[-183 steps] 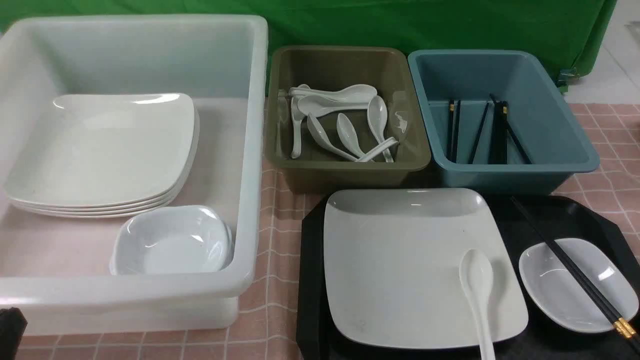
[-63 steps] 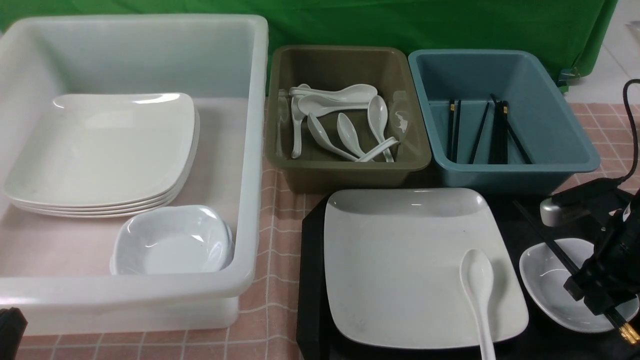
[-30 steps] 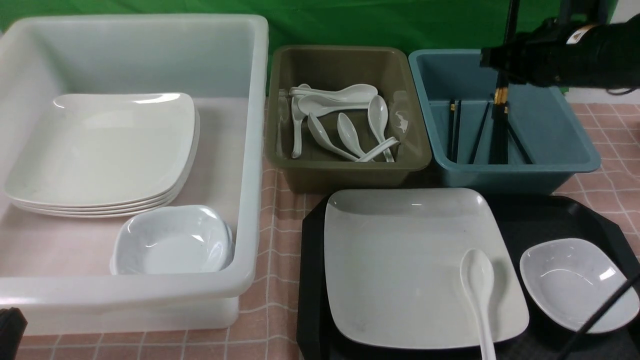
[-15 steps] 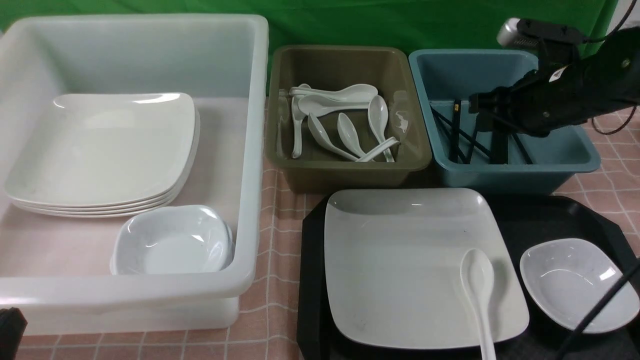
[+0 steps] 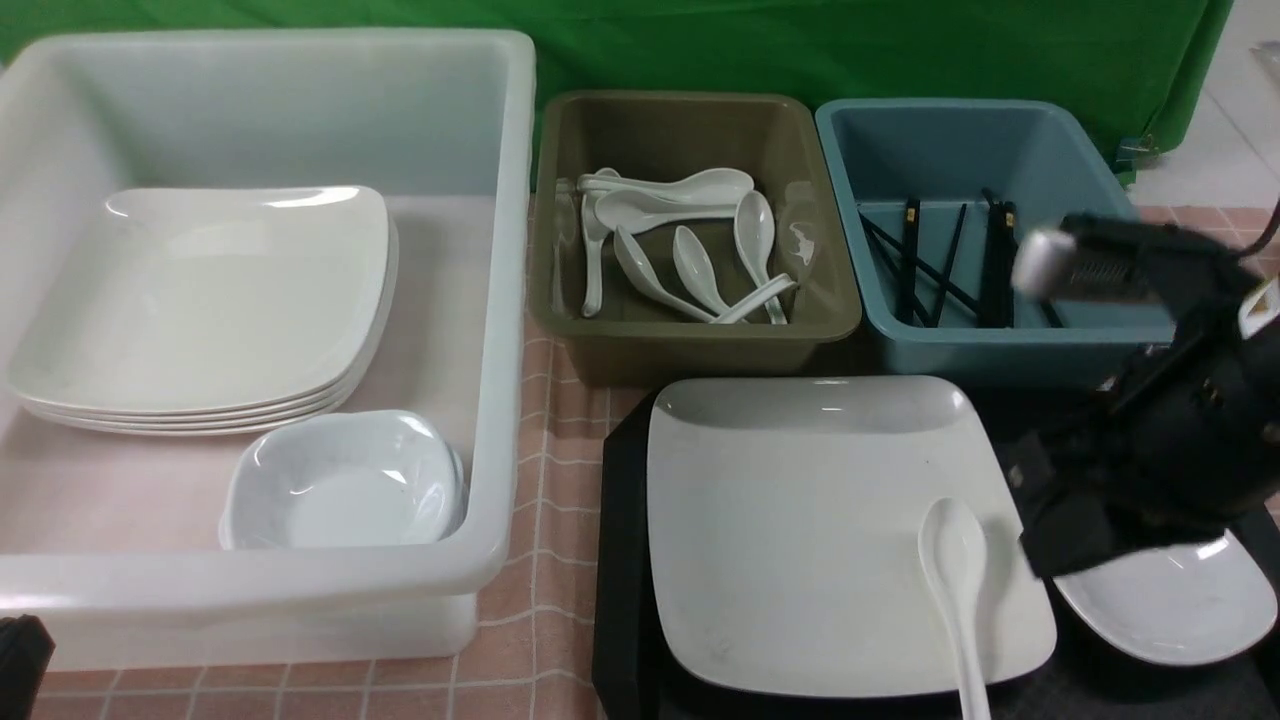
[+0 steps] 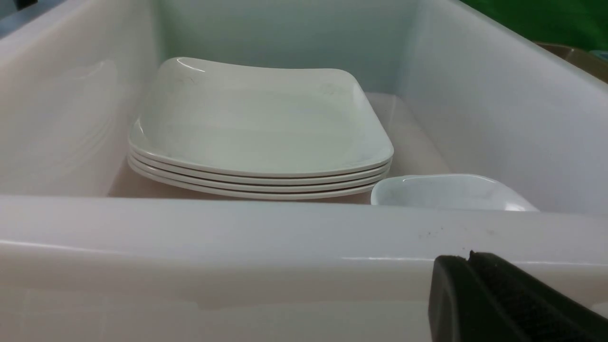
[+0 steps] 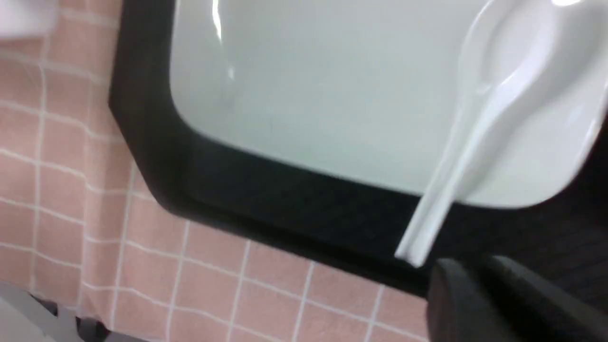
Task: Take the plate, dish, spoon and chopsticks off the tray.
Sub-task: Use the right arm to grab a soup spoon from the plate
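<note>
Pink checked tablecloth (image 5: 540, 480) | left gripper (image 6: 470, 285) before translucent white plastic tub (image 5: 500, 300), jaw gap unreadable | large white square plate (image 5: 800, 530) and white soup spoon (image 5: 955, 560) on black plastic tray (image 5: 622, 560) | thin black chopsticks (image 5: 910, 260) in blue bin (image 5: 1000, 345) | blurred right gripper (image 5: 1065, 535) between spoon and small white dish (image 5: 1170, 610), gap unreadable | likely spoon step; next: lower, pinch handle

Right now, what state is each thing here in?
plate, on the tray, bearing the spoon
spoon, lying on the plate, handle past its edge
dish, on the tray, partly hidden by the right gripper
chopsticks, lying in the blue bin
tray, holding plate and dish
right gripper, above the dish, blurred, jaws unclear
</note>
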Robot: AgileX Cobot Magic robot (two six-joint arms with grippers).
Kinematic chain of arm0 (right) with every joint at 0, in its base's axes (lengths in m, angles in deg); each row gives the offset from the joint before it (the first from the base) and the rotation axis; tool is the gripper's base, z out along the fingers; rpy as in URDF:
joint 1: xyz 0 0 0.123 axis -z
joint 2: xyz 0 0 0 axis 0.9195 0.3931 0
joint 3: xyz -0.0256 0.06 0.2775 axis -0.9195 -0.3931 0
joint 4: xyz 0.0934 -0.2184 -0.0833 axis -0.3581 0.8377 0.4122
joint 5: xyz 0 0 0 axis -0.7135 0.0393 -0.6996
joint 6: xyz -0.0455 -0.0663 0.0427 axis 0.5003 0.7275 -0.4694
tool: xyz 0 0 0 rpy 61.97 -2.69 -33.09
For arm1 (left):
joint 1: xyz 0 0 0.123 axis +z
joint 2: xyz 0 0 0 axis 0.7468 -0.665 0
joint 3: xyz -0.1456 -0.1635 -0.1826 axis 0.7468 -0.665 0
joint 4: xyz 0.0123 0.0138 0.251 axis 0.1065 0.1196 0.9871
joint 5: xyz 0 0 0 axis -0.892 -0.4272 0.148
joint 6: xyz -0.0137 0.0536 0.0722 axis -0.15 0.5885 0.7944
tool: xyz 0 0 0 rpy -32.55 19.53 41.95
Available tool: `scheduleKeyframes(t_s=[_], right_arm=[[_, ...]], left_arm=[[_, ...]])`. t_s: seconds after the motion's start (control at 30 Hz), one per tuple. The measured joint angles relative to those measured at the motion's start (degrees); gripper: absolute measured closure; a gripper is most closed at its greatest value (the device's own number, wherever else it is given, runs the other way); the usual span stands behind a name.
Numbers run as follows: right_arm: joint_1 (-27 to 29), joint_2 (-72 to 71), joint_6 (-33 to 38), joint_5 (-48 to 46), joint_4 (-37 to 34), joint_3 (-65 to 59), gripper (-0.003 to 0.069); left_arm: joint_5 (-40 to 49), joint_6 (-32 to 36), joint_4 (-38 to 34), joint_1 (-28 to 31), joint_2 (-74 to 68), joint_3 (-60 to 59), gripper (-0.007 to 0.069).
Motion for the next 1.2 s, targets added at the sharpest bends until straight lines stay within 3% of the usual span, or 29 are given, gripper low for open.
scheduleKeyframes(t_s=[0.03, 0.13, 0.2, 0.43, 0.8, 1.0, 1.03, 1.1, 1.2], right_arm=[[-0.28, 0.09, -0.34, 0.82, 0.07, -0.84, 0.0468], [-4.03, 2.09, -2.35, 6.72, 0.80, -5.79, 0.0296], [-4.65, 3.96, -2.99, 8.33, 0.93, -6.57, 0.0249], [-3.86, 10.69, -11.52, 14.51, 8.33, -6.57, 0.0223], [-3.33, 18.10, -13.12, 22.60, 10.03, -6.57, 0.0223], [-3.33, 18.16, -13.12, 23.63, 10.03, -6.57, 0.0349], [-3.33, 18.16, -13.12, 24.07, 10.03, -6.57, 0.0441], [-3.33, 18.03, -13.12, 24.22, 10.03, -6.36, 0.0509], [-3.33, 17.69, -13.12, 23.11, 10.03, -5.31, 0.0540]], left_arm=[[0.00, 0.00, 0.00, 0.00, 0.00, 0.00, 0.0619], [0.00, 0.00, 0.00, 0.00, 0.00, 0.00, 0.0619], [0.00, 0.00, 0.00, 0.00, 0.00, 0.00, 0.0619], [0.00, -0.01, 0.00, 0.00, 0.00, 0.00, 0.0619], [0.00, -0.01, 0.00, 0.00, 0.00, 0.00, 0.0619], [0.00, -0.01, 0.00, 0.00, 0.00, 0.00, 0.0619], [0.00, -0.01, 0.00, 0.00, 0.00, 0.00, 0.0619], [0.00, -0.01, 0.00, 0.00, 0.00, 0.00, 0.0619], [0.00, -0.01, 0.00, 0.00, 0.00, 0.00, 0.0619]])
